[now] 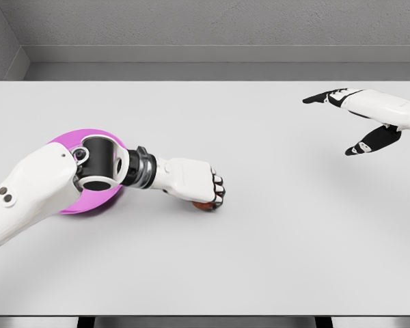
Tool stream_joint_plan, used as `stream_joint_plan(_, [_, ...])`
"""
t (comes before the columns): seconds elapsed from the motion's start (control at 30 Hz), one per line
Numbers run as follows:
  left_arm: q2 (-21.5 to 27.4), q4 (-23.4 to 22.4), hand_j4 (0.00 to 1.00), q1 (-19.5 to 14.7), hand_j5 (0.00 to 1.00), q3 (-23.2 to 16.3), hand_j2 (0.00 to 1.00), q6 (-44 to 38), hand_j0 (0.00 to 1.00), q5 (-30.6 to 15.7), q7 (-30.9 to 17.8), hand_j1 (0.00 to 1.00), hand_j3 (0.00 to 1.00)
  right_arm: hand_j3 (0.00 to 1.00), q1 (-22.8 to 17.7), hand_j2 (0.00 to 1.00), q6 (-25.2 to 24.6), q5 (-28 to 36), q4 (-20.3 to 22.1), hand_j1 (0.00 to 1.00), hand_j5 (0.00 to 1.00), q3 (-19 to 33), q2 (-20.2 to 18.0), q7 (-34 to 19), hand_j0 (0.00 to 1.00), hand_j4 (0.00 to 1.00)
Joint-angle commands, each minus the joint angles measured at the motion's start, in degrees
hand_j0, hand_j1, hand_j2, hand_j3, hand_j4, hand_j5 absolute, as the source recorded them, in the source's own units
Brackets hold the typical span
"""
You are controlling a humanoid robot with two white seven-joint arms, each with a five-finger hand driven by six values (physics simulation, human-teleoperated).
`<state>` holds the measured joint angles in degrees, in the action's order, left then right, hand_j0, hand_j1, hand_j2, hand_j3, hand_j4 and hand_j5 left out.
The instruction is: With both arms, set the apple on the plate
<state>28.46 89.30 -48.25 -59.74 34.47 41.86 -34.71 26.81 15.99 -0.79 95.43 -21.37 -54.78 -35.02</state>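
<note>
Here, label by label:

Step in hand: the grasp of the apple (pixel 205 205); by my reading the pick-up is under way and the carry to the plate is not yet begun.

Apple: a small red fruit on the tabletop (pixel 260 260), a little left of the middle, mostly hidden under the fingers; only its lower red edge shows.

Left robot hand (pixel 198 183): curled down over the apple, fingers wrapped around it from above, gripping it. Whether the fruit is already clear of the surface I cannot tell.

Plate (pixel 65 145): a magenta round dish at the left, largely covered by the left forearm and elbow joint; it lies just left of the apple, near but apart.

Right robot hand (pixel 355 123): at the far right, raised above the tabletop, fingers and thumb spread, holding nothing, well apart from the apple.

Next move calls for: lifting the fruit, drawing the left arm back leftward so the forearm clears the dish, then lowering the apple onto it and letting go.

Both arms: the task asks for only the left, so the right arm can stay where it is.

Risk: the elbow may nudge the plate.
</note>
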Motion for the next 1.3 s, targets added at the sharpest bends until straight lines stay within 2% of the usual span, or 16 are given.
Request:
stream_joint_plan(0.0, [0.2, -0.2, 0.35, 0.0, 0.35, 0.4, 0.35, 0.5, 0.35, 0.4, -0.3, 0.35, 0.35, 1.0, 0.0, 1.0, -0.1, 0.3, 0.0, 1.0, 1.0, 0.0, -0.1, 0.0, 1.0, 1.0])
stream_joint_plan(0.1, [0.5, -0.3, 0.33, -0.4, 0.33, 0.7, 0.33, 0.5, 0.33, -0.8, -0.3, 0.33, 0.33, 1.0, 0.0, 1.0, -0.1, 0.3, 0.7, 1.0, 1.0, 0.1, -0.1, 0.0, 1.0, 1.0])
stream_joint_plan(0.23, [1.4, -0.2, 0.33, -0.4, 0.33, 3.4, 0.33, 0.5, 0.33, -4.9, -0.3, 0.33, 0.33, 1.0, -0.2, 1.0, -0.1, 0.3, 0.9, 1.0, 1.0, 0.1, -0.2, 0.0, 1.0, 1.0])
stream_joint_plan(0.3, [2.9, -0.4, 0.34, -0.3, 0.34, 5.9, 0.34, 0.5, 0.34, -7.7, -0.3, 0.34, 0.34, 1.0, -0.2, 1.0, -0.1, 0.3, 0.9, 1.0, 1.0, 0.1, -0.2, 0.0, 1.0, 1.0])
stream_joint_plan(0.37, [4.1, -0.5, 0.33, 0.2, 0.33, 10.9, 0.33, 0.5, 0.33, -11.4, -0.3, 0.33, 0.33, 1.0, -0.3, 1.0, -0.1, 0.3, 0.9, 1.0, 1.0, 0.1, -0.2, 0.0, 1.0, 1.0])
stream_joint_plan(0.53, [9.3, -1.2, 0.33, 0.7, 0.33, 18.4, 0.33, 0.5, 0.33, -15.9, -0.3, 0.33, 0.33, 1.0, -0.4, 1.0, -0.1, 0.3, 0.9, 1.0, 1.0, 0.1, -0.3, 0.0, 1.0, 1.0])
stream_joint_plan(0.67, [12.3, -9.1, 0.34, 2.4, 0.34, 25.0, 0.34, 0.5, 0.34, -17.1, -0.3, 0.34, 0.34, 1.0, -1.0, 1.0, -0.1, 0.2, 0.8, 1.0, 1.0, 0.3, -0.7, 0.0, 1.0, 1.0])
stream_joint_plan(0.77, [13.6, -16.7, 0.34, 2.8, 0.34, 25.5, 0.34, 0.5, 0.34, -17.0, -0.3, 0.34, 0.34, 1.0, -1.4, 1.0, -0.1, 0.3, 0.9, 1.0, 1.0, 0.5, -0.7, 0.0, 1.0, 1.0])
stream_joint_plan(0.9, [16.7, -17.3, 0.35, 6.3, 0.35, 25.6, 0.35, 0.5, 0.35, -17.0, -0.3, 0.35, 0.35, 1.0, -1.3, 1.0, -0.1, 0.3, 1.0, 1.0, 1.0, 0.5, -0.7, 0.0, 1.0, 1.0])
stream_joint_plan(1.0, [17.3, -16.8, 0.36, 8.3, 0.36, 25.6, 0.36, 0.5, 0.36, -17.0, -0.3, 0.36, 0.36, 1.0, -1.3, 1.0, -0.1, 0.2, 1.0, 1.0, 1.0, 0.5, -0.5, 0.0, 1.0, 1.0])
stream_joint_plan(1.1, [17.4, -16.5, 0.37, 8.5, 0.37, 25.6, 0.37, 0.5, 0.37, -17.0, -0.3, 0.37, 0.37, 1.0, -1.3, 1.0, -0.1, 0.2, 1.0, 1.0, 1.0, 0.6, -0.4, 0.0, 1.0, 1.0])
stream_joint_plan(1.13, [17.5, -16.3, 0.45, 8.5, 0.45, 25.6, 0.45, 0.5, 0.45, -17.0, -0.3, 0.45, 0.45, 1.0, -1.3, 1.0, -0.1, 0.3, 1.0, 1.0, 1.0, 0.6, -0.4, 0.0, 1.0, 1.0])
stream_joint_plan(1.2, [18.5, -15.0, 0.71, 8.9, 0.71, 25.9, 0.71, 0.5, 0.71, -17.2, -0.3, 0.71, 0.71, 1.0, -1.2, 1.0, -0.1, 0.3, 1.1, 1.0, 1.0, 0.6, -0.3, 0.0, 1.0, 1.0])
stream_joint_plan(1.23, [18.8, -14.7, 0.98, 9.2, 0.98, 25.9, 0.98, 0.5, 0.98, -17.2, -0.3, 0.98, 0.98, 1.0, -1.2, 1.0, -0.1, 0.2, 1.1, 1.0, 1.0, 0.6, -0.3, 0.0, 1.0, 1.0])
stream_joint_plan(1.27, [19.0, -14.3, 1.0, 9.3, 1.0, 26.1, 1.0, 0.5, 1.0, -17.2, -0.3, 1.0, 1.0, 1.0, -1.2, 1.0, -0.1, 0.3, 1.1, 1.0, 1.0, 0.6, -0.3, 0.0, 1.0, 1.0])
